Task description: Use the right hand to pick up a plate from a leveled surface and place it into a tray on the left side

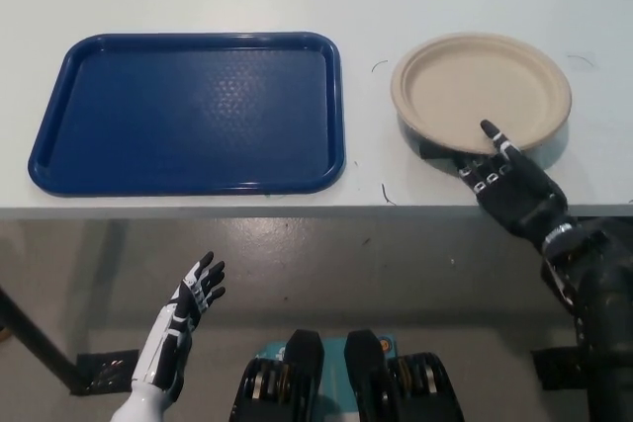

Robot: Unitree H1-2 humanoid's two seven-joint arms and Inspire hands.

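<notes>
A beige paper plate (482, 92) lies on the pale table at the right, raised a little, with a dark patch under its near edge. My black right hand (506, 185) is open at the plate's near rim, one finger over the rim and the others reaching beneath it. To the plate's left lies a blue tray (190, 112) with nothing in it. Below the table edge at the lower left, my white left hand (186, 315) rests open.
The table's front edge (247, 211) runs across the middle of the picture, with grey floor below it. A narrow strip of bare table separates the tray from the plate.
</notes>
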